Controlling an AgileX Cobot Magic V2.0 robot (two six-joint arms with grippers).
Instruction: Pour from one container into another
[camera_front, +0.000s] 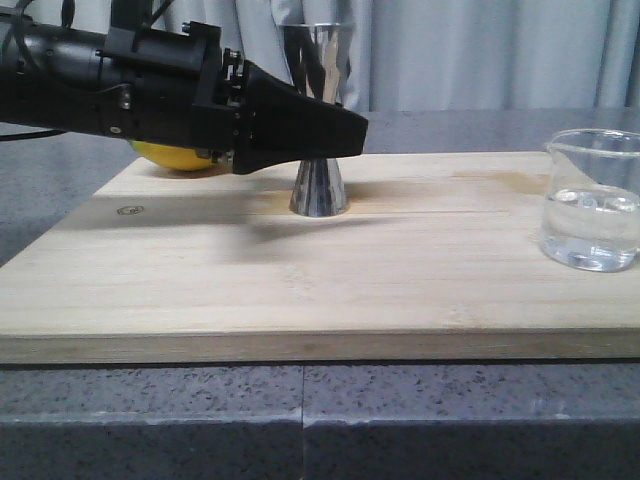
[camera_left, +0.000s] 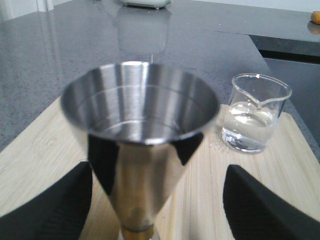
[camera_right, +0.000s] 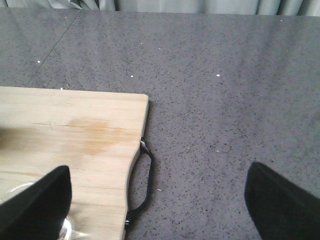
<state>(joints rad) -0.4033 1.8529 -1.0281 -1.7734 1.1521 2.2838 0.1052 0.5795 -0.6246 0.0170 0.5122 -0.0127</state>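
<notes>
The steel jigger (camera_front: 318, 190) stands upright on the wooden board (camera_front: 300, 280), left of centre. My left gripper (camera_front: 330, 130) comes in from the left at the height of its waist. In the left wrist view the jigger (camera_left: 142, 135) stands between the two wide-apart fingers (camera_left: 50, 210), touching neither, and its cup looks empty. The glass beaker (camera_front: 592, 200), holding clear liquid, sits at the board's right end. My right gripper (camera_right: 160, 210) is open above the board's right edge, with a sliver of the beaker (camera_right: 66, 227) by one finger.
A yellow and green bowl-shaped thing lies on the board behind my left arm. The board has a black handle (camera_right: 142, 180) on its right end. Grey speckled countertop (camera_right: 225, 100) surrounds the board. Curtains hang behind.
</notes>
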